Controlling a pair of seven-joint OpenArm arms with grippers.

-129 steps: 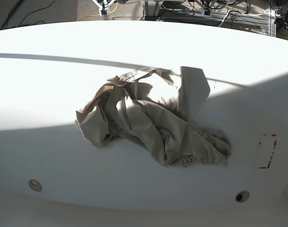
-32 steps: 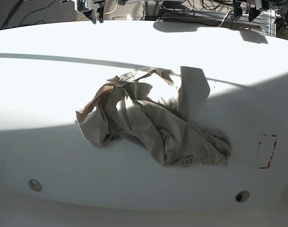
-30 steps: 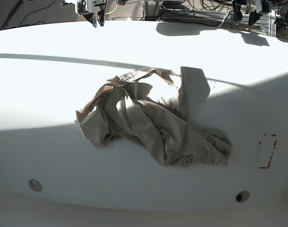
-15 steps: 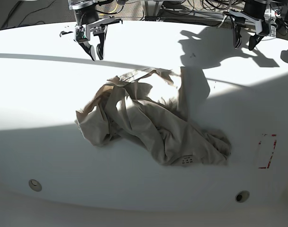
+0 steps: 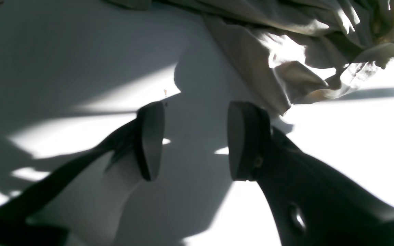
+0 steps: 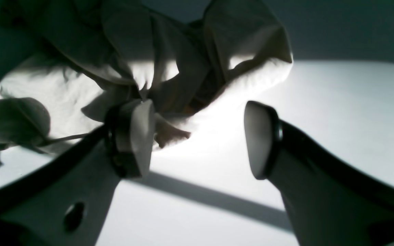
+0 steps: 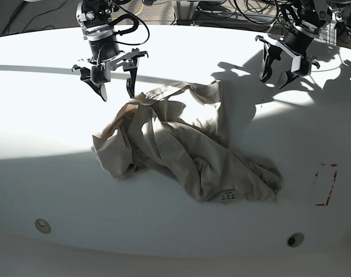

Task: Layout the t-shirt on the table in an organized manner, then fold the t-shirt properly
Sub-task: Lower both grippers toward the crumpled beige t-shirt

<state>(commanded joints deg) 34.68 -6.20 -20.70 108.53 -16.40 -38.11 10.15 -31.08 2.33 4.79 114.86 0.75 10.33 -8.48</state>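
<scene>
your two arms have swung in over the table [image 7: 43, 115], left gripper [image 7: 279, 68] and right gripper [image 7: 113, 83] both with jaws apart, flanking the t-shirt [image 7: 187, 150] crumpled mid-table, untouched; layout has yet to begin.

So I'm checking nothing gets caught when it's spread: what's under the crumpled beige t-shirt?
Only the smooth white table shows around the crumpled beige cotton t-shirt. The heap hides whatever lies beneath it, so that cannot be checked. Both open grippers hover beside it.

The left tool [image 5: 193, 140] (fingers apart) hangs near the t-shirt [image 5: 286, 51].
</scene>
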